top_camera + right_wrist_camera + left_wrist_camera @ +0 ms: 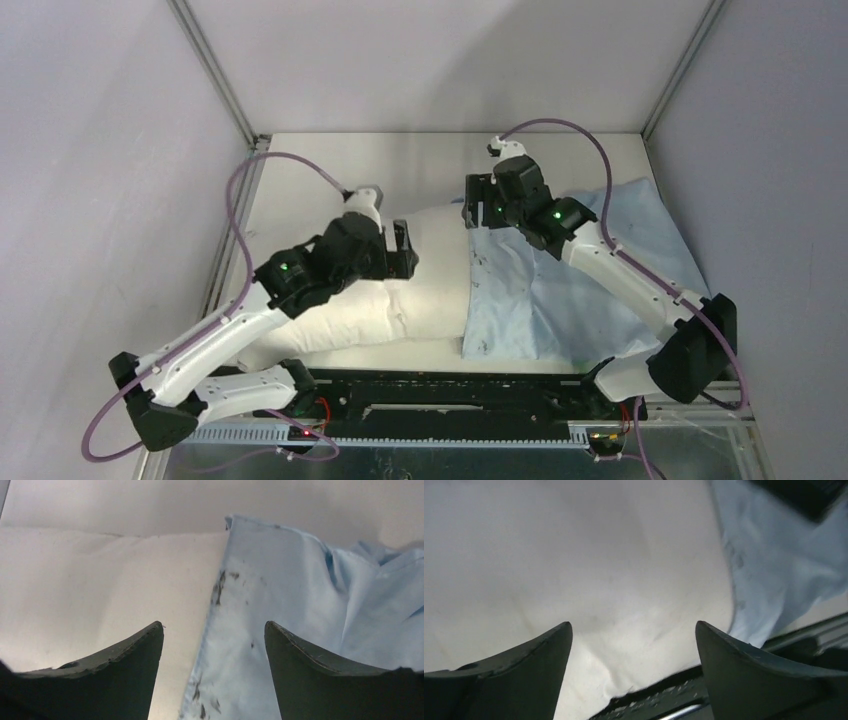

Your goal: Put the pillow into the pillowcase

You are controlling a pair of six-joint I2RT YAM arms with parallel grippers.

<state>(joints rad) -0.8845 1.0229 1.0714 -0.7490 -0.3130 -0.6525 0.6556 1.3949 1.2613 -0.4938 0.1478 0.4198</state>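
the pillow (400, 310) is only barely in the pillowcase (560, 290), we see most of it lying bare at centre-left. left gripper (634, 627) spread over pillow, right gripper (214, 625) spread at the case's open edge. rest needs feeding in.

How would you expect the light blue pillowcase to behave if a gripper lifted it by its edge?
It would probably hang limp: the pillowcase looks thin and wrinkled, its edge lying over the pillow. It is likely light for its size, being flat cloth. Pushed, it would probably bunch rather than slide whole, judging by the folds at its far corner.
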